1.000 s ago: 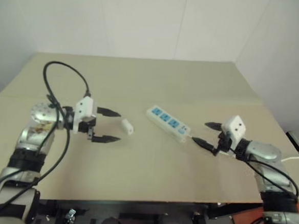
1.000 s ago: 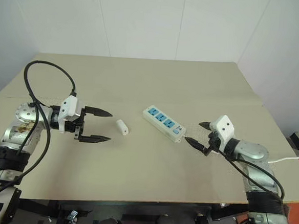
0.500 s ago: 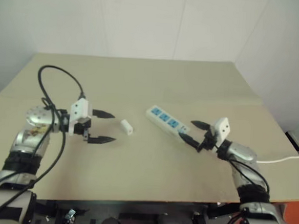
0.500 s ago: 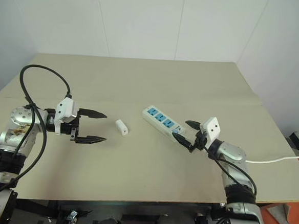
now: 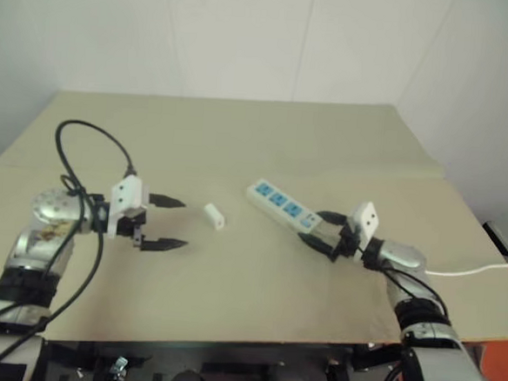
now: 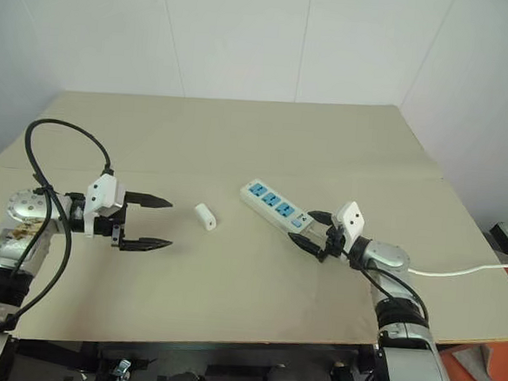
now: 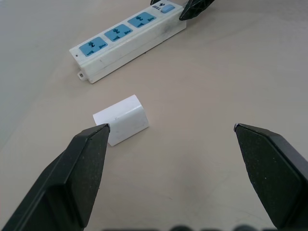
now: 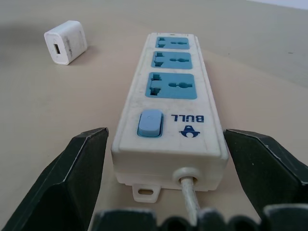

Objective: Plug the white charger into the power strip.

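Observation:
The white charger (image 5: 214, 216) lies flat on the tan table, apart from the power strip (image 5: 283, 207), which rests diagonally at mid-table with its blue sockets facing up. My left gripper (image 5: 180, 224) hovers open to the left of the charger, a short gap away; in the left wrist view the charger (image 7: 122, 119) sits just ahead of one fingertip. My right gripper (image 5: 312, 229) is open at the strip's switch end. In the right wrist view its fingers (image 8: 77, 178) flank that end of the strip (image 8: 171, 110) without closing on it.
The strip's thin white cord (image 5: 466, 273) trails right, past my right arm, toward the table's right edge. The tan table (image 5: 240, 137) reaches back to a white wall. Bare surface lies between charger and strip and along the front edge.
My right gripper has moved left and lower until its open fingers straddle the strip's switch end. My left gripper has drawn back slightly to the left, away from the charger.

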Robot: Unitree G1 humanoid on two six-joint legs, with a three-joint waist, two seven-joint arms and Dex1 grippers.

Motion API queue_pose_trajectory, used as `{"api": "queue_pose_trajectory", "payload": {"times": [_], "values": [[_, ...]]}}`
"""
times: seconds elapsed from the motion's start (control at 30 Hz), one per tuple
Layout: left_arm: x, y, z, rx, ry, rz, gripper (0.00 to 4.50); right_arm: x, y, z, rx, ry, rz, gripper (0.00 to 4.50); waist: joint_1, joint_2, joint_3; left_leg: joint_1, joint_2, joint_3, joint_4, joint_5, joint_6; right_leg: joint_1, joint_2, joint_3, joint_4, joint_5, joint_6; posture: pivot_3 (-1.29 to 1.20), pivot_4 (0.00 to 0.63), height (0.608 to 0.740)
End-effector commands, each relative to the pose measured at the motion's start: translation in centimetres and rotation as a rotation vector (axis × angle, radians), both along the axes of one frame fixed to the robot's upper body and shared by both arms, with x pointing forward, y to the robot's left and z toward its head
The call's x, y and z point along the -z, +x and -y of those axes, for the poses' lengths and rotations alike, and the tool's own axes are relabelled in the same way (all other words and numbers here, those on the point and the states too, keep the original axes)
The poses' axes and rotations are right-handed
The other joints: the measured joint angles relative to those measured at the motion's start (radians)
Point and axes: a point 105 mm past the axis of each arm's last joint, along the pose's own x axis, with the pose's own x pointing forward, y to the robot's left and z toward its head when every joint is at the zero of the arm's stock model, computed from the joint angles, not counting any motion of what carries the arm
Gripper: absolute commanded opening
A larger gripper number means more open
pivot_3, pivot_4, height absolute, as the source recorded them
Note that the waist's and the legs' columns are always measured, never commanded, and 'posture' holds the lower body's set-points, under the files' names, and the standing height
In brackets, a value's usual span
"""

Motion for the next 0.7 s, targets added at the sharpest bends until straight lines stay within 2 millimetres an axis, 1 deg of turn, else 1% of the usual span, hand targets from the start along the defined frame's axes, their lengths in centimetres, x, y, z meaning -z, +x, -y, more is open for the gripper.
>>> {"api": "queue_pose_trajectory", "payload": {"times": [0.03,0.33,0.7], "values": [[-1.27,-0.11,0.01,-0.003,-0.006,0.049,4.5,-1.54,0.67,-0.2,0.007,0.026,0.055,4.48,-0.001,0.0,0.0,0.0,0.0,0.0,0.0,0.0,0.0,0.0,0.0,0.0,0.0,0.0,0.0,0.0,0.15,0.74],[-1.21,-0.19,0.41,-0.004,-0.023,0.045,4.5,-1.53,1.24,-0.47,0.017,0.04,0.035,4.48,-0.001,0.0,0.0,0.0,0.0,0.0,0.0,0.0,0.0,0.0,0.0,0.0,0.0,0.0,0.0,0.0,0.15,0.74],[-1.19,-0.23,0.58,-0.009,-0.024,0.047,4.5,-0.97,1.05,-1.03,-0.014,0.022,0.024,4.48,-0.002,0.0,0.0,0.0,0.0,0.0,0.0,0.0,0.0,0.0,0.0,0.0,0.0,0.0,0.0,0.0,0.15,0.74]]}}
